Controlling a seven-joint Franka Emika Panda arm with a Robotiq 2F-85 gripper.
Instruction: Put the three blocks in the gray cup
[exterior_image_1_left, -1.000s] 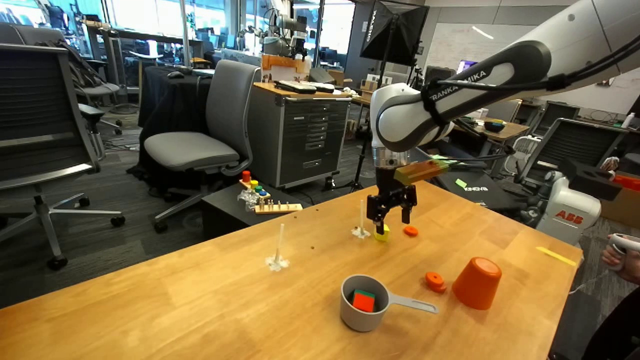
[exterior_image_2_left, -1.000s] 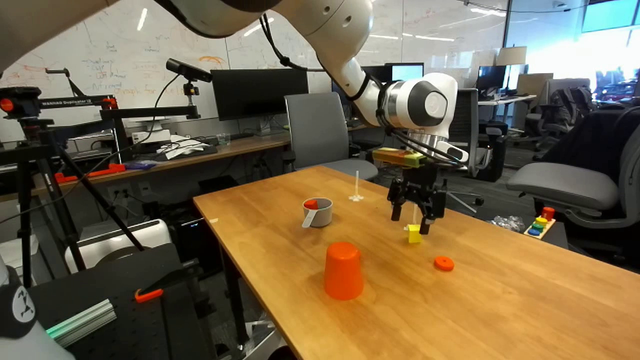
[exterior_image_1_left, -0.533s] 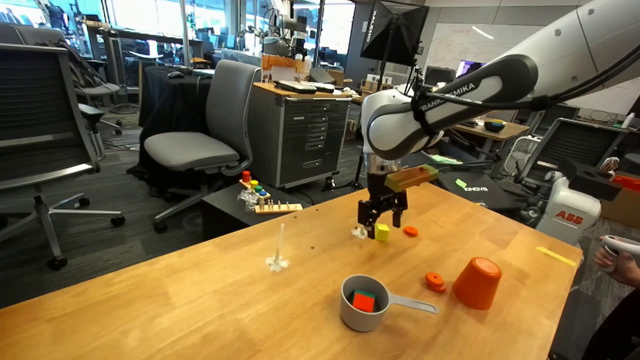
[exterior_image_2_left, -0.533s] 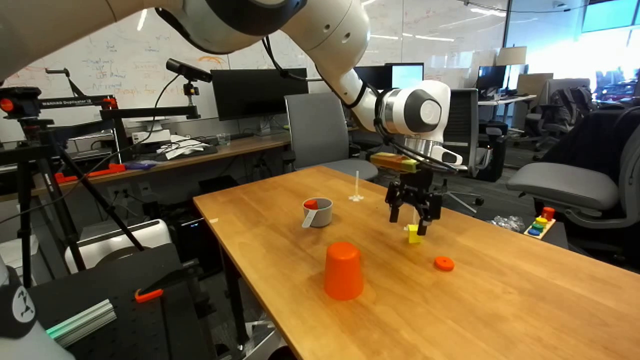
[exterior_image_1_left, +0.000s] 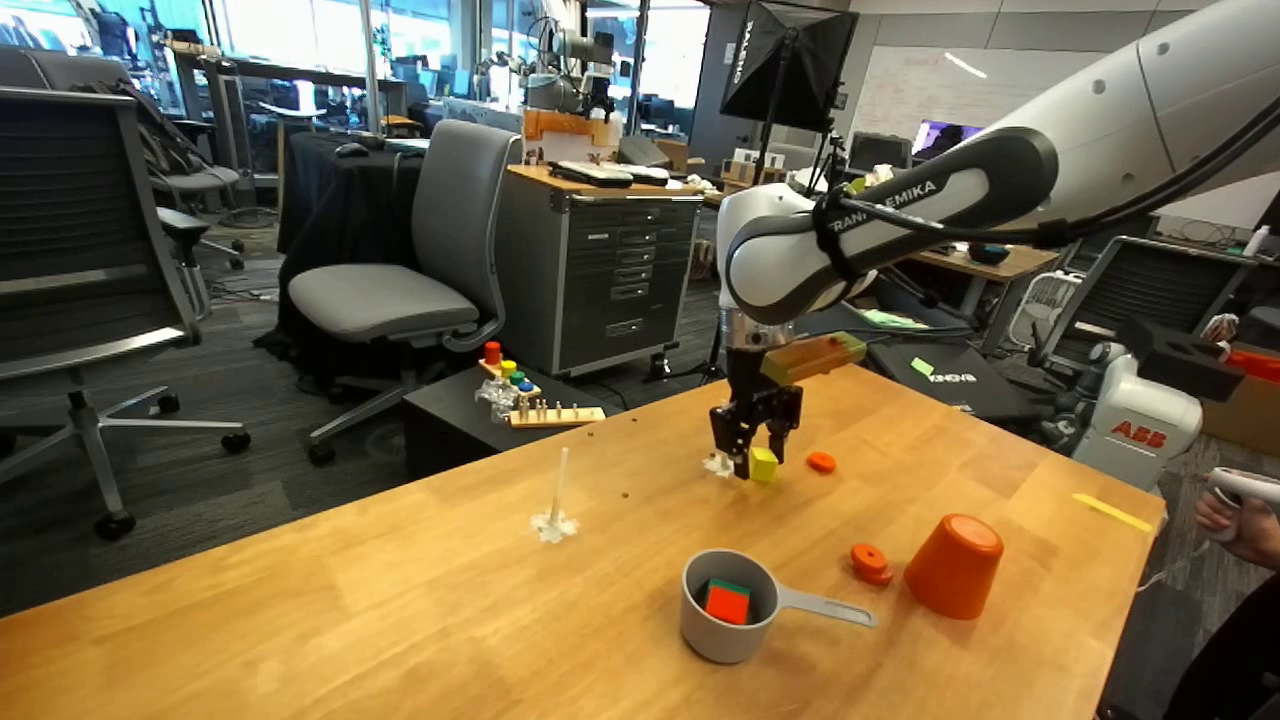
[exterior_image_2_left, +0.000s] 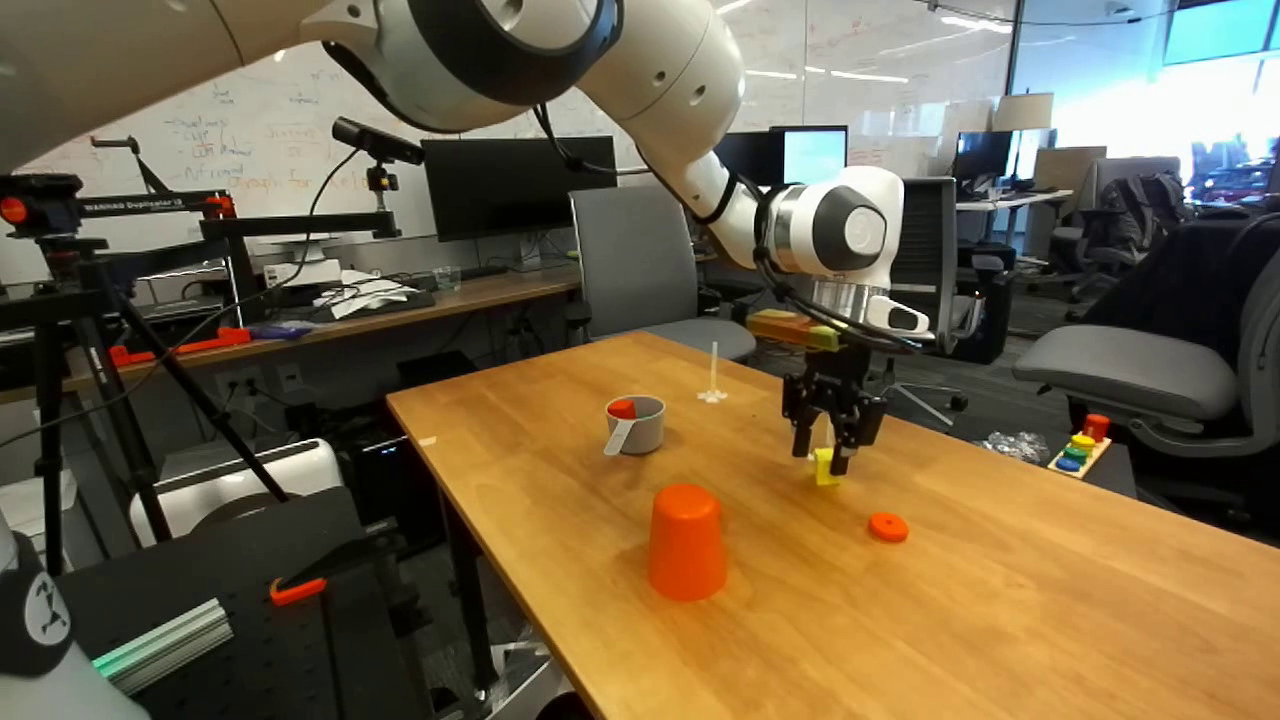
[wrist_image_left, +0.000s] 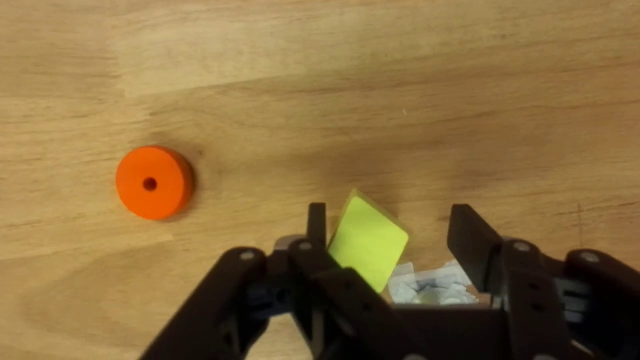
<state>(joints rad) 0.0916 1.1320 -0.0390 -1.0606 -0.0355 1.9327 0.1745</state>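
Observation:
The yellow block (exterior_image_1_left: 763, 465) stands on the table, also in an exterior view (exterior_image_2_left: 825, 472) and turned in the wrist view (wrist_image_left: 370, 242). My gripper (exterior_image_1_left: 759, 462) is partly open around it, seen too in an exterior view (exterior_image_2_left: 821, 458). In the wrist view the gripper (wrist_image_left: 389, 222) has the block between its fingers, close to the left finger with a wide gap to the right one. The gray cup (exterior_image_1_left: 722, 642) (exterior_image_2_left: 646, 434) stands upright. The red-orange block (exterior_image_1_left: 728, 604) (exterior_image_2_left: 621, 409) is inside it, with a green block edge (exterior_image_1_left: 733, 584) behind.
An orange disc (wrist_image_left: 150, 182) lies near the yellow block. White tape (wrist_image_left: 432, 285) and a thin peg are beside the gripper; another taped peg (exterior_image_1_left: 560, 490) stands farther off. An upside-down orange cup (exterior_image_1_left: 953, 567) and orange discs (exterior_image_1_left: 869, 562) are near the gray cup's handle.
My gripper has moved down and sideways to the yellow block. Its fingers now look closer together. The yellow block and gray cup have not visibly moved.

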